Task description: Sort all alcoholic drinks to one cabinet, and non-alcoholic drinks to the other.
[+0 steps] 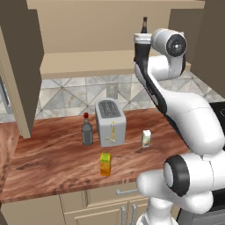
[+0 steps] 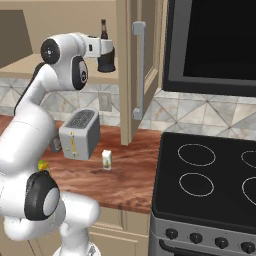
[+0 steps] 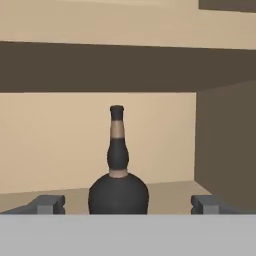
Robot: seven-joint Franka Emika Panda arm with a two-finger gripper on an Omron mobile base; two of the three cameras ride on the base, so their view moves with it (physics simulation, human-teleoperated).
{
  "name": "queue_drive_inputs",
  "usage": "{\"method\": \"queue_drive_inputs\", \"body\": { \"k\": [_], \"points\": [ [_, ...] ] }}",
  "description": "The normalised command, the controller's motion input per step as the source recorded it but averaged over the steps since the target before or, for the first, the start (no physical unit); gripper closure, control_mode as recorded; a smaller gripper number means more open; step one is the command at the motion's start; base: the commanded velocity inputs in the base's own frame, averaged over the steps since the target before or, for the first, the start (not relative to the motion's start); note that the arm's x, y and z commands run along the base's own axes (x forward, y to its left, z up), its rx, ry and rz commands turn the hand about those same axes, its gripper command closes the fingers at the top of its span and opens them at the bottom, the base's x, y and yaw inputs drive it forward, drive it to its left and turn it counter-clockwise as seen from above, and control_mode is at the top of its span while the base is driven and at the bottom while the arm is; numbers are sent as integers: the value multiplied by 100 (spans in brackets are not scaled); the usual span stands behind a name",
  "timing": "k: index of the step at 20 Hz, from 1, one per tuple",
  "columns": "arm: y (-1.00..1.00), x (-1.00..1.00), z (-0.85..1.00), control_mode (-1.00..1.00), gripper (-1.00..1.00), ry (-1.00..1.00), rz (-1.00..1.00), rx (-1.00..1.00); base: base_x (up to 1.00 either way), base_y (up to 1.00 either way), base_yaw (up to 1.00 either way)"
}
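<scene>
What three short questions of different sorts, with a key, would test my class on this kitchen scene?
1. True or false: the gripper is clamped on the black bottle.
2. Which stands nearest the toaster? A) grey bottle B) orange carton C) white carton
3. Fill in: the black bottle stands inside the ____.

Key: 1 false, the fingers are apart on either side of it; 2 A; 3 cabinet.
</scene>
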Motion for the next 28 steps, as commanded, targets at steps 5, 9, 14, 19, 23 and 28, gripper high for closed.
{"method": "queue_drive_inputs", "body": {
  "k": [5,9,14,19,23,28],
  "points": [
    [0,-75,7,-100,-100,7,2,3,0,0,0],
    [11,-75,5,-100,-100,12,4,2,0,0,0],
    [32,-72,0,-100,-100,12,8,0,0,0,0],
    [36,-62,-10,-100,-100,11,14,0,0,0,0],
    [37,-54,-21,-100,-100,5,10,0,0,0,0],
    [44,-39,-32,-100,-100,7,4,-3,0,0,0]
  ]
}}
